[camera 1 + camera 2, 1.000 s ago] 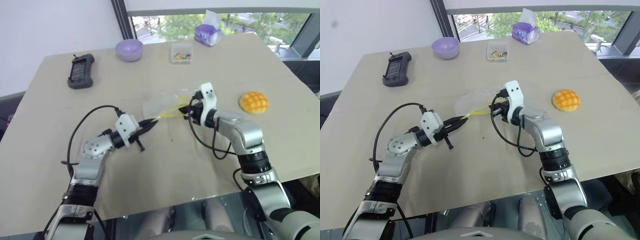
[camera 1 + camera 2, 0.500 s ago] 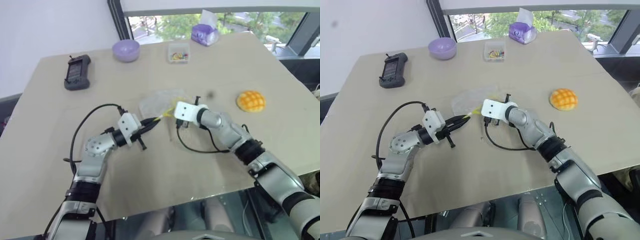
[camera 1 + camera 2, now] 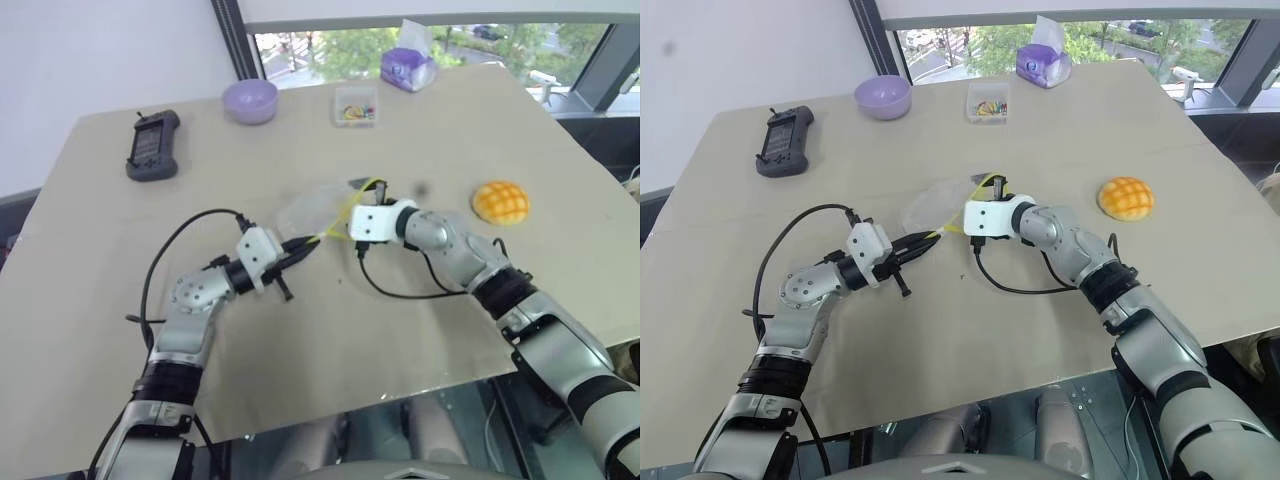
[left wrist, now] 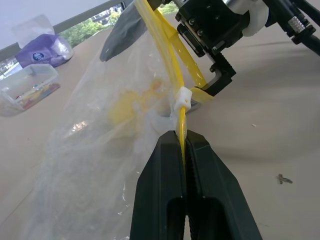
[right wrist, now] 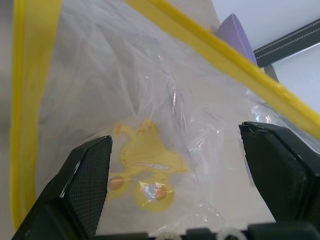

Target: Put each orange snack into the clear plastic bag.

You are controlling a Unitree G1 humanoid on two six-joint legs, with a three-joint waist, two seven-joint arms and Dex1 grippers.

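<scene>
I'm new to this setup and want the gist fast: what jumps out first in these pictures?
Mid-table, the clear plastic bag is stretched between both arms: the left gripper is shut on its yellow strip, and the right gripper is open wide at the bag's mouth. The orange snack sits alone on the table to the robot's right, not yet bagged.

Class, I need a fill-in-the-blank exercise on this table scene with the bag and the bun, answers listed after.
1. The left gripper is shut on the clear plastic bag's ____ strip.
2. The right gripper's black fingers stand ____ at the bag's mouth.
3. The round orange criss-cross bun lies ____ the bag.

Missing words: yellow; open; outside
</scene>
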